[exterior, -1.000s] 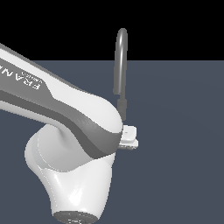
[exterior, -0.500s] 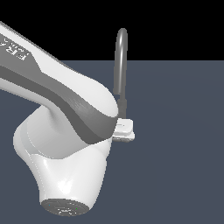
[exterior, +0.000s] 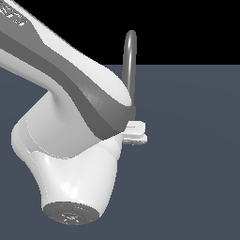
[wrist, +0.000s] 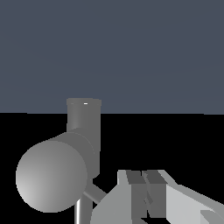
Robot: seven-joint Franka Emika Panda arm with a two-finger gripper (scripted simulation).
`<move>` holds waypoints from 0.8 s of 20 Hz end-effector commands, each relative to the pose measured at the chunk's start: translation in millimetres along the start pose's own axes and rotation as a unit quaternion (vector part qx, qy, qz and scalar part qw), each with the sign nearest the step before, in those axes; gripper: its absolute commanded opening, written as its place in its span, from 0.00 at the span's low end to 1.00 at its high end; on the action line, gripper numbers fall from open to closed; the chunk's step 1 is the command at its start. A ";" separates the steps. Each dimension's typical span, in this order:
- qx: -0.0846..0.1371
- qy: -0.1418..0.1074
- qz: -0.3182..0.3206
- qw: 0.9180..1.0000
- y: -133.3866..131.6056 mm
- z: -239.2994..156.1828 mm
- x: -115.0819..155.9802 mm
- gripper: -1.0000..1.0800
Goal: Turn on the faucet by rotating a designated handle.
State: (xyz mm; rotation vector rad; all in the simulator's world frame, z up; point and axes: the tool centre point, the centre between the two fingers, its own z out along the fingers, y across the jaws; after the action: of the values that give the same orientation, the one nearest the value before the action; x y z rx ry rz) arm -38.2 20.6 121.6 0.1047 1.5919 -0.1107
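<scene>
In the exterior view the faucet [exterior: 130,61] shows only its slim grey arched spout, rising behind my arm; its base is hidden there. A white bit of the gripper [exterior: 136,132] sticks out beside the spout's lower end. The wrist view looks closely at the faucet's [wrist: 51,176] thick grey cylinders. The handle [wrist: 96,192] is a thin grey lever slanting out from them. My gripper [wrist: 143,176] sits right beside the lever's outer end, fingers [wrist: 133,189] pressed together with nothing between them. I cannot tell whether they touch the lever.
My bulky white-and-grey arm [exterior: 70,117] fills the exterior view's left and middle and covers the faucet's base. A flat dark blue-grey surface [exterior: 197,164] stretches around the faucet, with a black background behind it.
The arm's upper link has swung higher and toward the exterior view's left. The visible bit of the gripper has shifted slightly upward beside the spout. The faucet looks unmoved.
</scene>
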 end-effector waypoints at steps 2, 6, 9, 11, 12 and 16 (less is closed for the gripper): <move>0.007 -0.011 0.002 1.000 -11.1 0.5 -21.6 0.00; 0.000 0.005 0.000 1.000 -4.2 -2.0 -9.3 0.00; 0.001 0.001 0.001 1.000 -16.3 -1.6 -17.4 0.00; 0.002 -0.001 0.001 1.000 -24.4 -1.3 -22.8 0.00; 0.003 -0.003 0.001 1.000 -28.4 -1.2 -25.4 0.00; 0.005 -0.008 0.001 1.000 -44.4 -0.9 -36.1 0.00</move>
State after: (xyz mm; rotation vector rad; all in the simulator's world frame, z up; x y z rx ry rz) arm -43.5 0.4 142.2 0.0885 1.6063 -0.0877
